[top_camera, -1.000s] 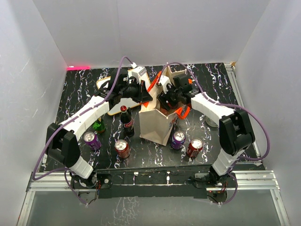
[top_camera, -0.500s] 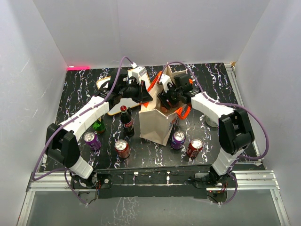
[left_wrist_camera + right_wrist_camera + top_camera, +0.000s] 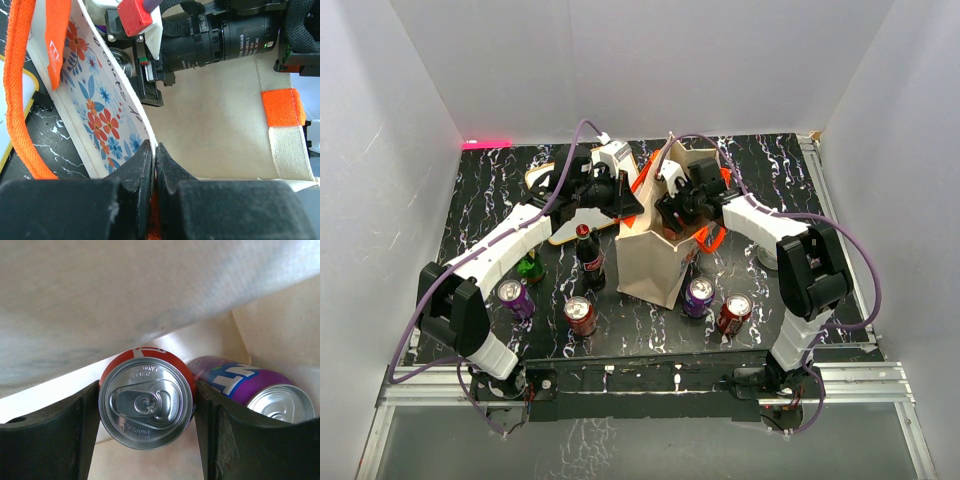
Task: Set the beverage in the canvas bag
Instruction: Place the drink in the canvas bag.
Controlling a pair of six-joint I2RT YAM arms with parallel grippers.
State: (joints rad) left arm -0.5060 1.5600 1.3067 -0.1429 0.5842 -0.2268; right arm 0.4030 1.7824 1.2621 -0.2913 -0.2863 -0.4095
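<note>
The canvas bag (image 3: pixel 655 265) stands upright mid-table, beige with orange handles, its mouth open. My left gripper (image 3: pixel 628 205) is shut on the bag's left rim (image 3: pixel 145 131), with orange handle strap between the jaws, and holds that side up. My right gripper (image 3: pixel 674 212) reaches down inside the bag. In the right wrist view it (image 3: pixel 146 407) is shut on a red can (image 3: pixel 146 390) held upright, top facing the camera. A purple can (image 3: pixel 250 385) lies on its side inside the bag, right beside the red can. The right wrist (image 3: pixel 215 35) shows in the left wrist view.
On the table in front of the bag stand a purple can (image 3: pixel 699 296), a red can (image 3: pixel 734 313), another red can (image 3: pixel 580 316), a purple can (image 3: pixel 516 297), a cola bottle (image 3: pixel 589 255) and a green bottle (image 3: pixel 530 267). A white board with an orange-brown frame (image 3: pixel 563 222) lies behind left.
My right arm has shifted slightly left and back over the bag, its wrist staying in the bag's mouth. The left arm and the bag have held still.
</note>
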